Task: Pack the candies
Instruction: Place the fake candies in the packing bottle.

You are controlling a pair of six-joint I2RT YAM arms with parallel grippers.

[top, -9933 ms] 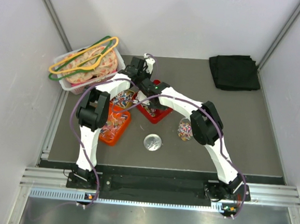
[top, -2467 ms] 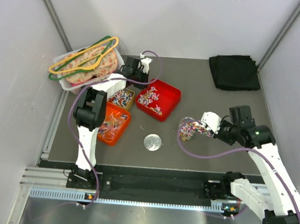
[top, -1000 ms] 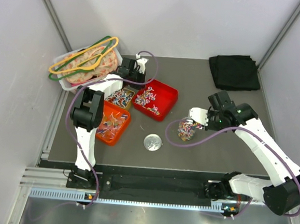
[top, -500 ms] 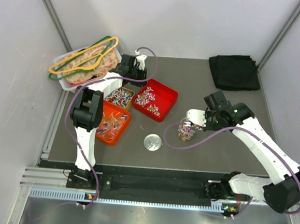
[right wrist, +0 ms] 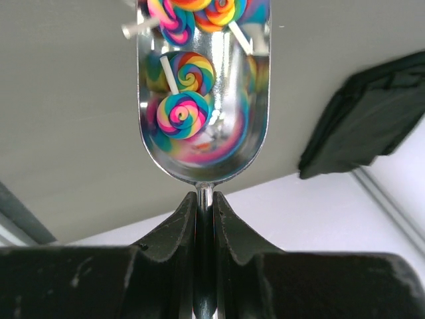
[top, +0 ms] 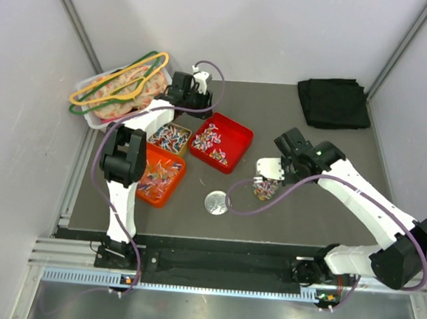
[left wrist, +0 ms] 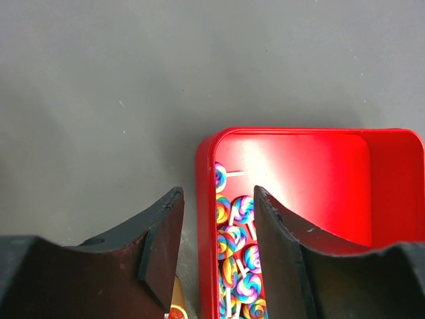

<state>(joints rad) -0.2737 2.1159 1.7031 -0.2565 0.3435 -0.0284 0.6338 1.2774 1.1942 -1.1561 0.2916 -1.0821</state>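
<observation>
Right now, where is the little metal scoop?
The scoop sits top centre of the right wrist view, its handle pinched by the right gripper, candies inside, the black cloth off to its right.

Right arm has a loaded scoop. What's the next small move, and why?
Probably tip the scoop gently forward over the clear container. The right tool is shut on the scoop's handle, several swirl candies lie in its bowl, and the top view shows it right at the container, so pouring seems due.
</observation>
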